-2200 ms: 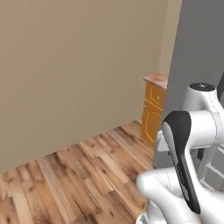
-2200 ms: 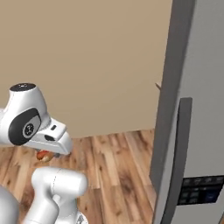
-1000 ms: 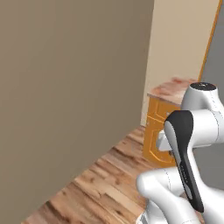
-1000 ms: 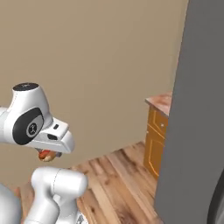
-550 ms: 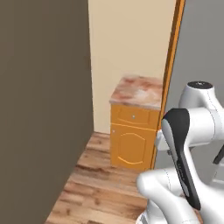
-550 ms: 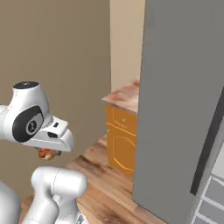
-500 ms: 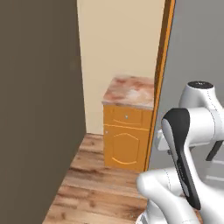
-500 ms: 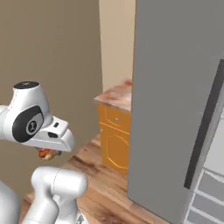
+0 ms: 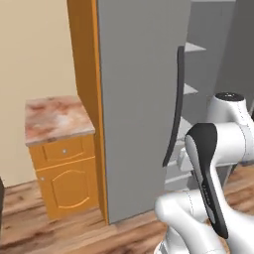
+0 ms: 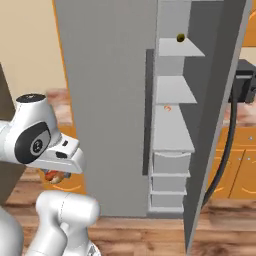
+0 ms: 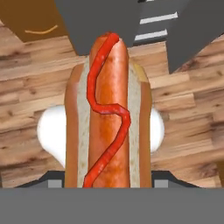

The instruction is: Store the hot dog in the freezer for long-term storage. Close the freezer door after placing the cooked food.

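Note:
The hot dog [image 11: 108, 113], a reddish sausage with a ketchup line in a tan bun, lies lengthwise between my gripper's [image 11: 109, 181] fingers over the wood floor. In the right base view the gripper [image 10: 54, 176] hangs low at the left, shut on the hot dog [image 10: 52, 175], left of and apart from the fridge. The freezer [image 10: 171, 130] stands open, showing pale shelves with drawers [image 10: 170, 175] below. The freezer door [image 10: 220, 95] is swung out to the right, its long dark handle [image 10: 225, 145] facing away from me. The freezer shelves [image 9: 192, 89] also show past the wide door.
The wide grey fridge door [image 9: 139, 99] is closed, with a dark handle [image 9: 173, 104]. A small olive item [image 10: 180, 37] sits on the top shelf and a tiny pink item [image 10: 167, 107] on a lower one. An orange cabinet with a marble top [image 9: 57, 116] stands left of the fridge. A black coffee machine sits behind the open door.
The whole picture has swung from a bare wall and cabinet to the open fridge, so the base has turned. The arm's pose and the held hot dog are unchanged.

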Robot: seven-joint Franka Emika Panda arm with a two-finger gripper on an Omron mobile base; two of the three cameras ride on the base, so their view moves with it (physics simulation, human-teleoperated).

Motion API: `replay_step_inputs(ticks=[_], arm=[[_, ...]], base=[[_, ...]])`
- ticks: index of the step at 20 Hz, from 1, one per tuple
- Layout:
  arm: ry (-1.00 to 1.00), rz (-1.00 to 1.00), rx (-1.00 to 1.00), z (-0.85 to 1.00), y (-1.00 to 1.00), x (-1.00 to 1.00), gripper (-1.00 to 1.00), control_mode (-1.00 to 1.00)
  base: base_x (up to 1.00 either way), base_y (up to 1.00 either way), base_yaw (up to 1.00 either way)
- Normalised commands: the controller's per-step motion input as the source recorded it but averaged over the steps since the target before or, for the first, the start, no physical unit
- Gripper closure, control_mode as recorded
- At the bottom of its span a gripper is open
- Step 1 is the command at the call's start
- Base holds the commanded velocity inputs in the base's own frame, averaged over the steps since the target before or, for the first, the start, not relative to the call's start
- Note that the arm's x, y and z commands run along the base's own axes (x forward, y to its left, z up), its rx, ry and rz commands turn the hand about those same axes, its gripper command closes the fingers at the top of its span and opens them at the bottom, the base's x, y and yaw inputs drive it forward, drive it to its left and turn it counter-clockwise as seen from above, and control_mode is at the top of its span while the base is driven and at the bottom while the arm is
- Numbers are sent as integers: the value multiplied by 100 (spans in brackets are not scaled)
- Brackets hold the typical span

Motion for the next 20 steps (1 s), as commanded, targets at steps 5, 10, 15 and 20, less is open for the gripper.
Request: replay_step_inputs(ticks=[5,10,15,20], arm=[[0,0,0,0,0,0,100,100],[0,0,0,0,0,0,100,100],[0,0,0,0,0,0,100,100],[0,0,0,0,0,0,100,100]], base=[[25,6,-76],[55,33,-54],[55,-10,-12],[32,-40,5]])
